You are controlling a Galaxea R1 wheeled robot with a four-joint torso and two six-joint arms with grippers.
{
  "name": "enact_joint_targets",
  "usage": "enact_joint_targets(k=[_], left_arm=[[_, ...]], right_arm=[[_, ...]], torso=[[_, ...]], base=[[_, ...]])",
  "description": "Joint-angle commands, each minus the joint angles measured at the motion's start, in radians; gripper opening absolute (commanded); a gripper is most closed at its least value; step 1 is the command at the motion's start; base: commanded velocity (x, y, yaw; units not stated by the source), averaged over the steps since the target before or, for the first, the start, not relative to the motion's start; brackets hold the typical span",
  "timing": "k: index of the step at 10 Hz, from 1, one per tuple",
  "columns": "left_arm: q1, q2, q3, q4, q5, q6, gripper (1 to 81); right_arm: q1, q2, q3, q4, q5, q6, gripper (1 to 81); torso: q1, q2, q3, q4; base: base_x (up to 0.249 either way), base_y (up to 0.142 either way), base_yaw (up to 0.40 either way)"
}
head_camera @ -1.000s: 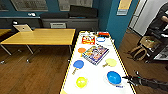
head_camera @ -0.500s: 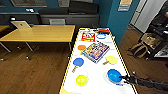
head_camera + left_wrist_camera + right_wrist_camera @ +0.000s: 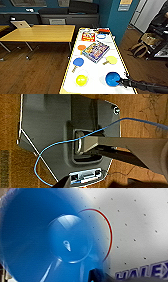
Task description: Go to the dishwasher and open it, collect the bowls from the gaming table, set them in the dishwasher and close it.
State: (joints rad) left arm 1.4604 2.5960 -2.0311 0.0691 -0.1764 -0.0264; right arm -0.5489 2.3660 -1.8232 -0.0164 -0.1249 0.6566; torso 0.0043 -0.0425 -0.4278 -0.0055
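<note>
The gaming table (image 3: 117, 65) has a glossy white top and yellow sides and runs away from me. A bright blue bowl (image 3: 112, 78) stands near its front right corner, with a yellow bowl (image 3: 81, 80) to its left. A pale bowl with a blue rim (image 3: 101, 36) sits at the far end. My right gripper (image 3: 122, 82) reaches in from the lower right and is at the blue bowl's right rim. The blue bowl (image 3: 50, 243) looms large in the right wrist view, a dark fingertip (image 3: 98, 276) at its edge. The dishwasher is out of view.
On the table lie a blue paddle (image 3: 77, 62), an orange paddle (image 3: 81, 47), a yellow paddle (image 3: 111, 60) and two game boxes (image 3: 96, 51). A wooden table (image 3: 40, 33) with a laptop (image 3: 21, 24) stands to the left. Bags and a chair (image 3: 150, 42) crowd the right.
My right arm has reached leftward across the table's front corner, up to the blue bowl's rim. The head view has shifted slightly.
</note>
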Motion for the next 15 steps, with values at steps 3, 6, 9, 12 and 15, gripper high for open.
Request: enact_joint_targets(k=[3, 6, 9, 12, 15], left_arm=[[0.002, -0.013, -0.012, 0.000, 0.064, -0.001, 81.1], [0.002, 0.007, -0.012, 0.009, 0.063, 0.003, 81.1], [0.002, 0.026, -0.012, 0.037, 0.052, 0.006, 81.1], [-0.001, -0.001, 0.007, 0.079, -0.052, 0.002, 81.1], [-0.022, -0.144, 0.156, 0.095, -0.057, 0.000, 81.1]], right_arm=[[0.079, -0.061, 0.002, 0.027, -0.018, 0.023, 1.0], [0.180, -0.257, 0.235, 0.046, -0.157, 0.035, 1.0], [0.232, -0.490, 0.471, 0.041, -0.197, 0.035, 1.0], [0.227, -0.734, 0.663, 0.014, -0.245, 0.032, 1.0], [0.098, -0.877, 0.713, -0.002, -0.240, 0.016, 1.0]], torso=[[0.000, 0.000, 0.000, 0.000], [0.000, 0.000, 0.000, 0.000], [0.000, 0.000, 0.000, 0.000], [0.000, 0.000, 0.000, 0.000], [0.000, 0.000, 0.000, 0.000]], base=[[0.000, 0.000, 0.000], [0.000, 0.000, 0.000], [0.000, 0.000, 0.000], [0.000, 0.000, 0.000], [0.000, 0.000, 0.000]])
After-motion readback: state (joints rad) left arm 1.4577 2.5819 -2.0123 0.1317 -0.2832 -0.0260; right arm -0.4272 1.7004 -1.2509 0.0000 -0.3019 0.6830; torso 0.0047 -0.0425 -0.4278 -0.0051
